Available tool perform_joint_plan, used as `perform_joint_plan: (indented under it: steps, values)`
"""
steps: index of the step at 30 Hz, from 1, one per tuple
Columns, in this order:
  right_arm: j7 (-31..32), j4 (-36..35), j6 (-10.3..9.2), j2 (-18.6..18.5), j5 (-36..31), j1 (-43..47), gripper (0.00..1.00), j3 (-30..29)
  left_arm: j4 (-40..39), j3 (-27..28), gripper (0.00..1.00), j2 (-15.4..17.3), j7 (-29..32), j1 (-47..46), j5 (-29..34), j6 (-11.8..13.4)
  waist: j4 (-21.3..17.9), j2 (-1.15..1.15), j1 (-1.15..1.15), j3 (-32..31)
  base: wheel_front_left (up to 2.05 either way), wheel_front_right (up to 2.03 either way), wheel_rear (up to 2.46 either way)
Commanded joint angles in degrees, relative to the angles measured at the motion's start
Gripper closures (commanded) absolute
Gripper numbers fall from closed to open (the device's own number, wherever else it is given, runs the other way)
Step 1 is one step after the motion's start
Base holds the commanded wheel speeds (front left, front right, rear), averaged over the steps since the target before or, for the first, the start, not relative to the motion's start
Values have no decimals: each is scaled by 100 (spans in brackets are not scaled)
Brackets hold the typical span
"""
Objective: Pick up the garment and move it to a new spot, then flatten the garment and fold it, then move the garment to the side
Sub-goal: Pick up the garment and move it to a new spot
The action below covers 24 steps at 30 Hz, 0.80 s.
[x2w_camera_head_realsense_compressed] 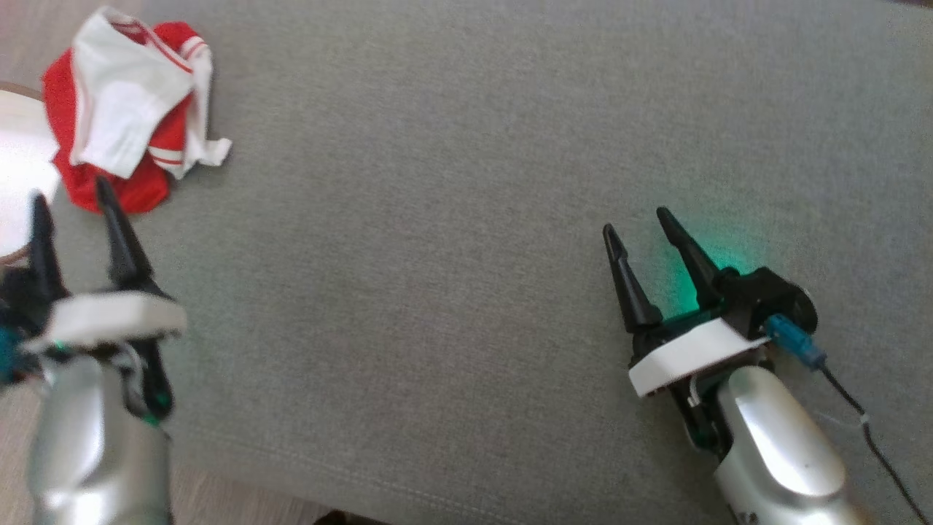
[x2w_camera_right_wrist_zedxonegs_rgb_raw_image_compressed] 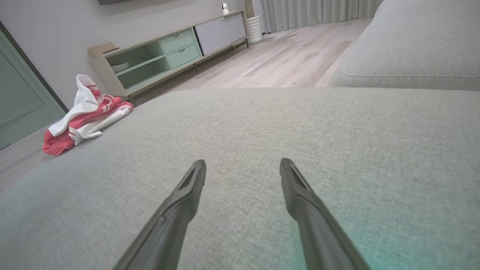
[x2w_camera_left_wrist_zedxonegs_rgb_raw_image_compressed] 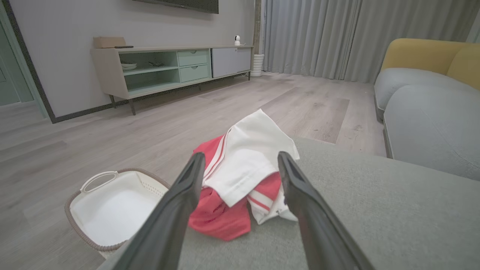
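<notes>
The left gripper (x2w_camera_head_realsense_compressed: 69,191) has its two dark fingers spread apart with nothing between them. It hovers at the near left corner of the grey cushion (x2w_camera_head_realsense_compressed: 466,219), its tips pointing at the garment (x2w_camera_head_realsense_compressed: 124,102) and just short of it. In the left wrist view the left gripper (x2w_camera_left_wrist_zedxonegs_rgb_raw_image_compressed: 240,154) frames the garment (x2w_camera_left_wrist_zedxonegs_rgb_raw_image_compressed: 247,150).

The garment is a crumpled heap of red and white cloth with red-and-white striped trim, lying at the cushion's far left corner. There is faint print on the red cloth, too blurred to read.

The right gripper (x2w_camera_head_realsense_compressed: 635,221) is also spread wide and holds nothing. It sits low over bare cushion, well apart from the garment (x2w_camera_right_wrist_zedxonegs_rgb_raw_image_compressed: 86,116), with a green glow on the fabric beside it.

A white basket (x2w_camera_left_wrist_zedxonegs_rgb_raw_image_compressed: 98,177) with a brown rim stands on the wooden floor just beside the cushion's corner.
</notes>
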Motion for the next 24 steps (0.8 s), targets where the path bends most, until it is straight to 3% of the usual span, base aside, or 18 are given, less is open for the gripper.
perform_joint_plan:
  steps: [1,9,13,17,24]
  values:
    - [-62,-239,40,-43,-28,-174,0,166,99,236,0,373,-27,-400,12,-26,-171,0,-1,245,0,0,0]
    - [-62,-469,40,-234,107,-350,0,259,1411,273,0,942,179,-1447,-65,-143,-486,0,-1,717,0,0,0]
    - [-62,-557,40,-300,160,-416,0,271,2045,432,0,1142,326,-1783,-200,-24,-640,0,-1,926,0,0,0]
    - [-62,-629,40,-356,216,-454,0,338,2582,540,0,1305,426,-1925,-288,93,-800,0,-1,1052,0,0,0]
    - [-62,-745,40,-514,219,-537,0,318,3239,502,0,1429,635,-2161,-346,74,-913,0,-1,1240,0,0,0]
